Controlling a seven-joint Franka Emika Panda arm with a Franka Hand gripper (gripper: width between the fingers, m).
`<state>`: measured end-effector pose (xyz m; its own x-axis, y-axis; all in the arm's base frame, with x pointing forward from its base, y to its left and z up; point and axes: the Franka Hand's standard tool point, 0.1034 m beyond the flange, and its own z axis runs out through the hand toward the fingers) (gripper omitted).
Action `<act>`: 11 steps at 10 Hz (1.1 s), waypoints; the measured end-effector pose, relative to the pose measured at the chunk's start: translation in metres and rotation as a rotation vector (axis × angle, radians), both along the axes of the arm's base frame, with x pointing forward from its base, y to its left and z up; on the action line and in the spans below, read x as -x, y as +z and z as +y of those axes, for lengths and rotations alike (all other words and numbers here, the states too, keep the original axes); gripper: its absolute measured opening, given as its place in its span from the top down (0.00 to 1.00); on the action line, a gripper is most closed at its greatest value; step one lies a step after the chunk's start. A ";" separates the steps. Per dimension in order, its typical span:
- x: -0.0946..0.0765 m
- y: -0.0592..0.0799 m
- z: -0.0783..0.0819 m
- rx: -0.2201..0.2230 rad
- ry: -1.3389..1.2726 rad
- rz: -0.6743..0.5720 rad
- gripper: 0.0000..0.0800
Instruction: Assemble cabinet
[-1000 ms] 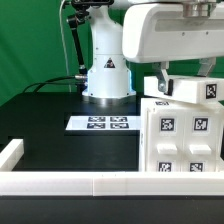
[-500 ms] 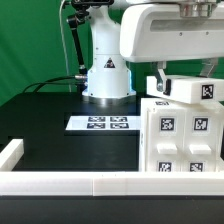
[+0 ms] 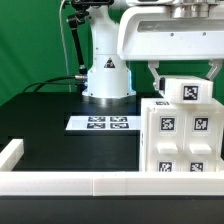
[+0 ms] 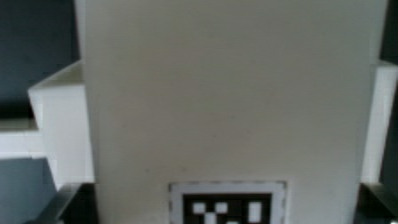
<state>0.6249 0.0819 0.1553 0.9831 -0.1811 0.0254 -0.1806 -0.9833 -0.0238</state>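
The cabinet, a big white box body with several black-and-white tags, stands at the exterior view's right. My gripper hangs right above it and is shut on a smaller white block with several tags, held just over the cabinet's top. In the wrist view this block fills most of the picture, with one of its tags between the dark fingertips. Part of the cabinet shows behind it.
The marker board lies on the black table in front of the arm's white base. A low white border rail runs along the front edge and up the exterior view's left side. A green backdrop stands behind.
My gripper has turned in place with the block. One of the block's tags now sits nearer the middle of the cabinet's top.
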 end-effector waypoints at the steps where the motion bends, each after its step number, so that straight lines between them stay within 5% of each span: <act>1: 0.001 0.000 0.001 -0.005 -0.104 0.003 0.30; 11: 0.000 0.000 0.003 -0.038 -0.966 0.011 0.30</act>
<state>0.6246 0.0848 0.1552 0.4096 -0.9123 -0.0055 -0.9114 -0.4089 -0.0456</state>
